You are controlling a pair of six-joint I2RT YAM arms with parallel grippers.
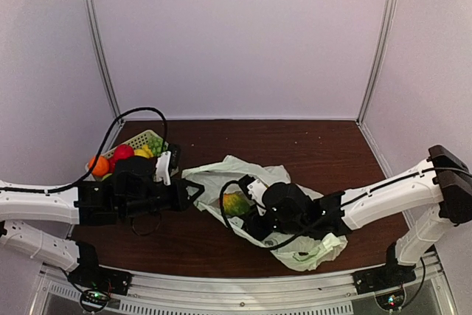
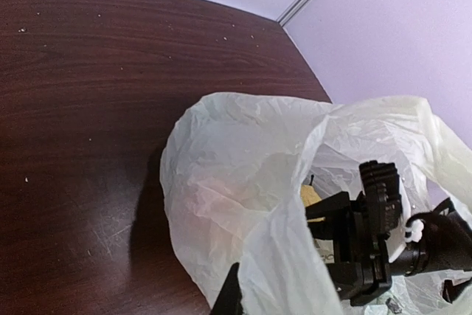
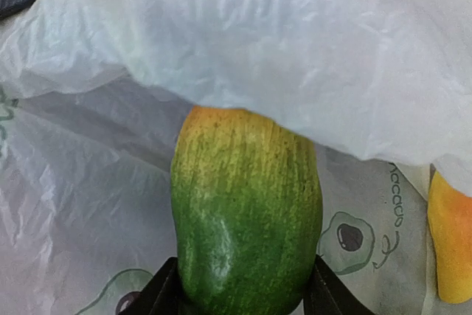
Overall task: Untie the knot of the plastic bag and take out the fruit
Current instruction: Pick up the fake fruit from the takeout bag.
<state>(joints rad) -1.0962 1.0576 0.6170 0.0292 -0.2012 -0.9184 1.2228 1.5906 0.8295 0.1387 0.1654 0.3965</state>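
The plastic bag (image 1: 310, 245) lies at mid table with its mouth held open; no knot shows. My left gripper (image 1: 198, 193) is shut on the bag's left edge (image 2: 236, 167) and holds it up; one finger (image 2: 230, 296) shows under the plastic. My right gripper (image 1: 242, 210) reaches into the bag and is shut on a fruit (image 3: 247, 212), green and turning yellow-orange at its far end. It also shows in the top view (image 1: 234, 202). A yellow-orange fruit (image 3: 451, 248) lies to its right inside the bag. My right gripper (image 2: 354, 248) shows in the bag mouth in the left wrist view.
A pale green slotted basket (image 1: 140, 140) stands at the far left behind my left arm. It holds an orange fruit (image 1: 98, 165), a red one (image 1: 122, 153) and green grapes (image 1: 156, 145). Bare dark wood (image 2: 88, 108) lies beyond the bag.
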